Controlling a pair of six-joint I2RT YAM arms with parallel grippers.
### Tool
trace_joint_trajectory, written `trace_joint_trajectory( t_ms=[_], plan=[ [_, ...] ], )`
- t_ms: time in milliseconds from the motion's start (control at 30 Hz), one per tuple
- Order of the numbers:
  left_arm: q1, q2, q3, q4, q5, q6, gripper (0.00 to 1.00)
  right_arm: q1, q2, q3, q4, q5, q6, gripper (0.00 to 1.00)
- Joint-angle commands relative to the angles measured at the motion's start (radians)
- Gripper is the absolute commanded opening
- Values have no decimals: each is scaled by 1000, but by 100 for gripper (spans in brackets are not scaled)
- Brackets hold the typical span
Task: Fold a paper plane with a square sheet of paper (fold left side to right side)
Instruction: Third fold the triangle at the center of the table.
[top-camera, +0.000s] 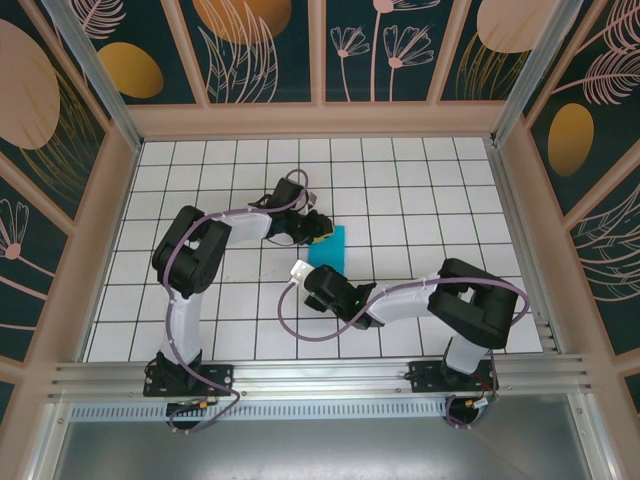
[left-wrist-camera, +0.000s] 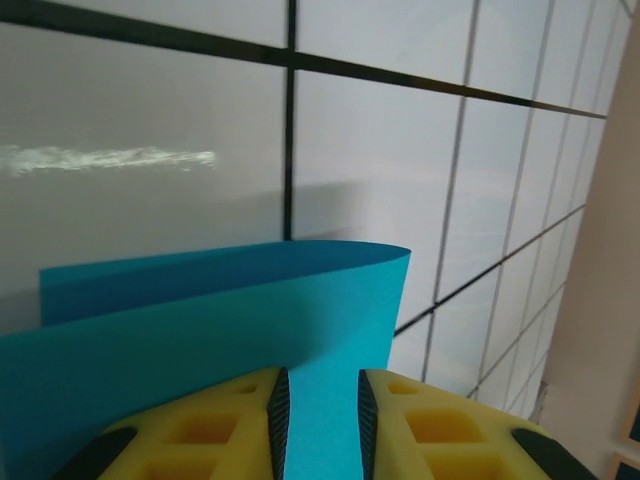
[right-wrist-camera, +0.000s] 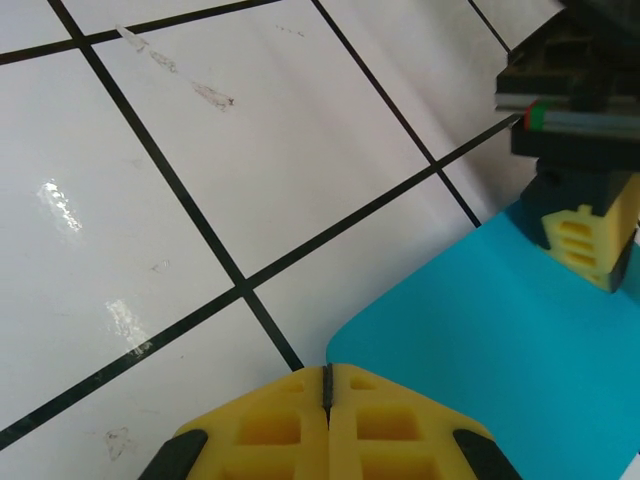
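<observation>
The square sheet of paper (top-camera: 331, 247) is bright cyan-blue and lies near the middle of the tiled floor. It is bent over on itself, with a rounded, uncreased fold (left-wrist-camera: 300, 262). My left gripper (top-camera: 318, 233) is at its far left edge. Its yellow jaws (left-wrist-camera: 319, 400) stand a little apart over the top layer, and flat blue paper shows in the gap. My right gripper (top-camera: 300, 271) is shut with nothing in it. Its tips (right-wrist-camera: 327, 372) sit just short of the paper's rounded near corner (right-wrist-camera: 480, 340). One left finger (right-wrist-camera: 582, 240) rests at the paper's far edge.
The white tiled floor (top-camera: 220, 180) with black grid lines is walled in by patterned panels (top-camera: 260, 40). An aluminium rail (top-camera: 320, 378) runs along the near edge. Purple cables (top-camera: 290, 320) trail from both arms.
</observation>
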Motion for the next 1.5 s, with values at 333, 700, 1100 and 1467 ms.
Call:
trace_joint_trajectory(
  t_ms=[333,700,1100,1467],
  plan=[
    [-3,55,6,-70,-59,60,25,-116,-83,1,-67,-261,137,0],
    [-7,56,3,-68,-70,63,25,-308,-144,-17,-113,-581,259,0],
    [-8,56,-5,-68,-74,68,24,-432,-128,-54,-108,-705,347,0],
    [-9,73,10,-78,-94,74,24,-466,-107,-45,-104,-809,344,0]
  ],
)
